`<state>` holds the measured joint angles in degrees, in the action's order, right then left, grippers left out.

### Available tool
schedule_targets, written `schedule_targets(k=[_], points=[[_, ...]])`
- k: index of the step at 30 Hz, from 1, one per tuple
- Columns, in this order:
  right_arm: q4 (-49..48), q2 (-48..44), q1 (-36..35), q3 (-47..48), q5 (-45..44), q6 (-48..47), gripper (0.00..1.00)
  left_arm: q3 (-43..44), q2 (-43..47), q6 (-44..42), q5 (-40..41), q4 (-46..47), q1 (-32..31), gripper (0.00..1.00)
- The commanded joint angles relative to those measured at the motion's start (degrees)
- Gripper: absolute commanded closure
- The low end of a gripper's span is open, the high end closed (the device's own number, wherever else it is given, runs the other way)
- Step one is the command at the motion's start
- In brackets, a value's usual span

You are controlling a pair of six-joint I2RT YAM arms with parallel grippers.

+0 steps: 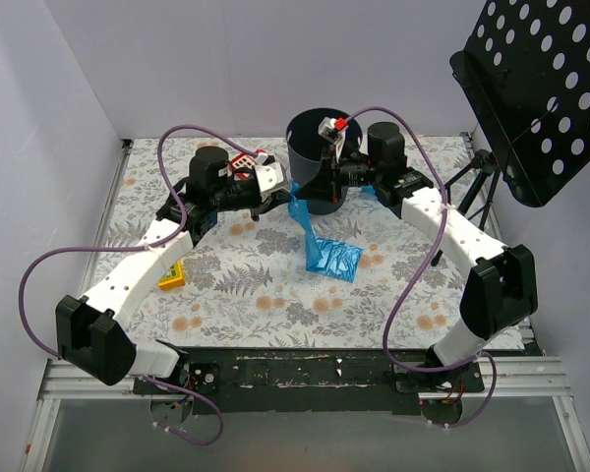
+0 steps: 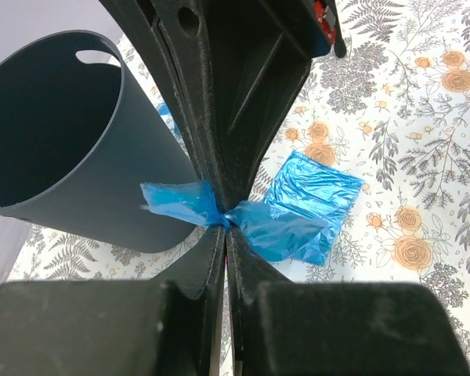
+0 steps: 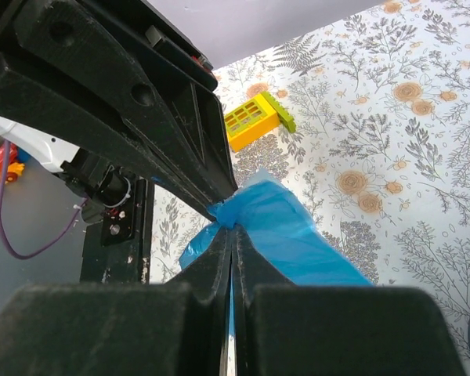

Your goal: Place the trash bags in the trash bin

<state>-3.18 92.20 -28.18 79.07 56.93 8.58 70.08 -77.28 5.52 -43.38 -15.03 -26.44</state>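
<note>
Top external shows the bag [image 1: 303, 218] strung beside the bin [image 1: 310, 167], its folded end on the worktop [image 1: 275, 295]; left wrist shows the left tool [image 2: 225, 215] clamped on it; right wrist, the right tool [image 3: 231, 227] too, so opposed pulls might tear it.

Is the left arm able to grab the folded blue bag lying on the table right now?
Probably not yet. The left tool is shut on the stretched blue bag, so its grip is taken. The folded bag lies in the open nearby, so it looks reachable once the tool lets go.
</note>
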Motion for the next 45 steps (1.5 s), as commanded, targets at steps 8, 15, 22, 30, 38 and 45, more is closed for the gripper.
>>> schedule_targets(k=[8,15,22,30,38,45], points=[[0.6,-4.8,1.7,-1.3,-1.2,-2.2,0.99,-1.7,4.2,1.3,5.1,0.3,-0.3,1.0],[-1.9,-3.3,1.7,-1.2,-0.8,0.6,0.71,-1.6,4.0,2.4,2.8,0.6,-0.3,1.0],[-6.4,0.4,-0.1,2.0,1.4,3.5,0.5,-0.4,2.7,2.4,-0.7,0.2,-0.3,1.0],[-7.9,2.1,-0.7,2.1,2.3,4.2,0.96,0.3,2.5,2.3,0.2,0.6,-0.3,1.0],[-5.6,-1.6,1.0,0.0,1.2,2.4,0.99,-2.7,5.6,0.6,8.6,-1.2,-0.3,1.0],[-4.6,-3.5,1.8,-2.2,0.7,1.8,0.99,-4.3,7.1,2.3,9.2,-1.0,-0.4,1.0]])
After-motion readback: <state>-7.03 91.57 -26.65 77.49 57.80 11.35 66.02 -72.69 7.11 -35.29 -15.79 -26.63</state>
